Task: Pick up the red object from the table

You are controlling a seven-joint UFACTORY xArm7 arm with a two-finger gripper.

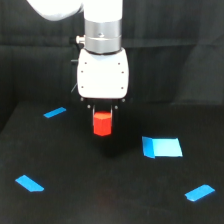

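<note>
Scanning from the exterior view's left: blue strips (55,112) lie flat on the bench (100,190); centrally the hand (102,111) grips the red object (102,125), apparently lifted clear. Raise straight, squeeze steady; blue rectangle (162,147) lies right.

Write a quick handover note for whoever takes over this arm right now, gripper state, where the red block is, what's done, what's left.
Gripper: shut on the red object, fingers partly hidden by it below the white housing.
Red object: hanging upright under the gripper, apparently lifted just off the table, left of the large blue rectangle in the exterior view.
Done: grasp made, lift apparently begun.
Left: raise it higher and confirm it is clear of the surface; clearance is hard to judge from this one view.
</note>
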